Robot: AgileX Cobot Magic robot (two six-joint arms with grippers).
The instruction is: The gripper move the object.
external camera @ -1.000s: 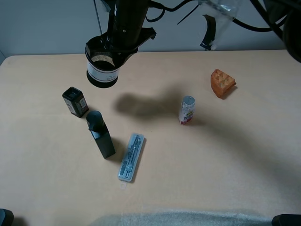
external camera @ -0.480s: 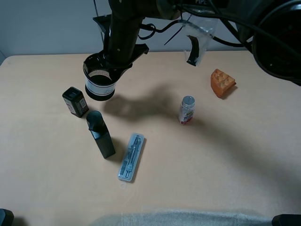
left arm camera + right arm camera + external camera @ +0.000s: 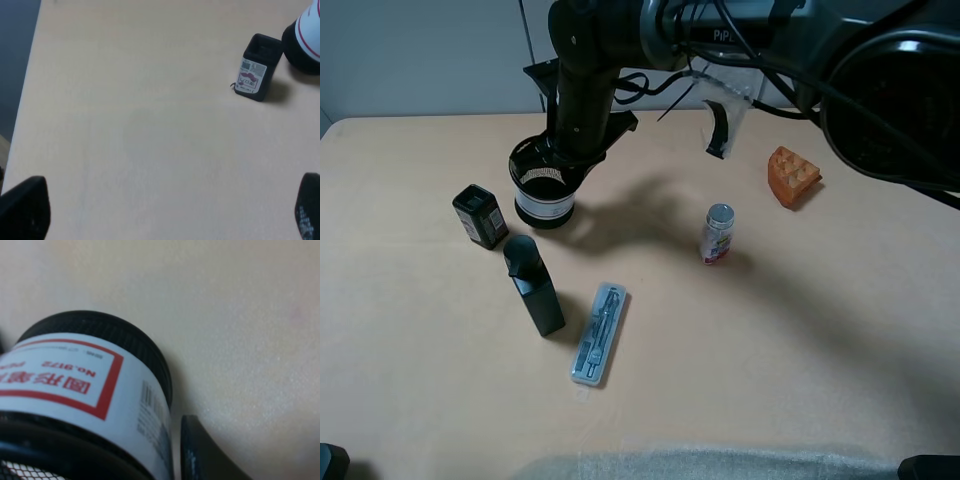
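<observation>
From above, the right arm is stretched across to the left, wrist down; the right gripper (image 3: 558,160) is clamped on the rim of the round black wire-mesh pen cup (image 3: 544,200), just beside a small black box (image 3: 480,216). At the left wrist, the left gripper (image 3: 167,210) is spread wide, fingertips (image 3: 25,207) cut off. At the right wrist, only one finger (image 3: 200,455) is shown, against the pen cup's wall.

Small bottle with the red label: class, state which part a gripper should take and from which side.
Take the small bottle by its body just under the cap, coming down from above. It stands upright, narrow and round, apart from other things, so open jaws should fit either side.
</observation>
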